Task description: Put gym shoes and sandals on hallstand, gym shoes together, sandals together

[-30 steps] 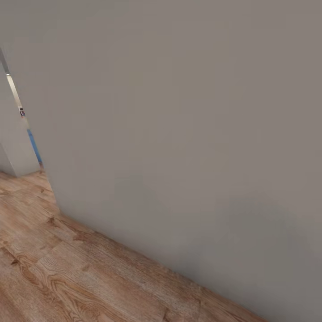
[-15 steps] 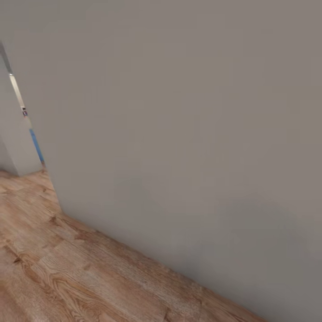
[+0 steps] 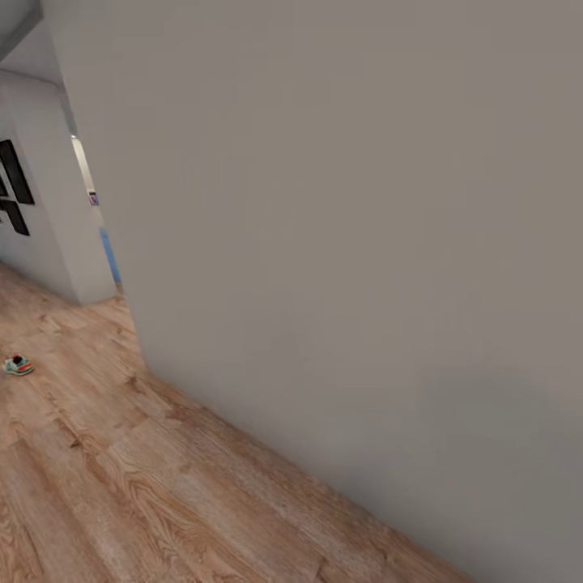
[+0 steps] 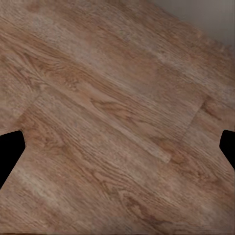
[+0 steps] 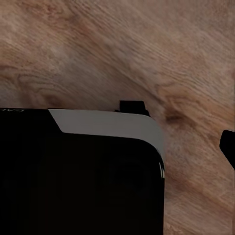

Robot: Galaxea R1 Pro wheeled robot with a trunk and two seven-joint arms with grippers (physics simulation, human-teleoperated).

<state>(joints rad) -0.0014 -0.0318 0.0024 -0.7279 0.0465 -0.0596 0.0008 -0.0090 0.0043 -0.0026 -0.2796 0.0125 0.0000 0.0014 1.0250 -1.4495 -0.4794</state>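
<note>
On corridor floor [image 3: 121,486], one gym shoe [image 3: 18,365].

A broad plain grey wall [image 3: 348,243] fills the right and centre. Far left, flat black rectangular panels [image 3: 14,185] hang on a paler wall [image 3: 48,202].

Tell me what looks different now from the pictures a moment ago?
The head camera turned, so the whole picture slid over. That is the camera moving, not the things. Now one gym shoe shows on the corridor floor at the far left, and dark frames show on the wall behind it. The big grey wall and the wooden planks look the same. Nothing was grabbed or dropped.
</note>
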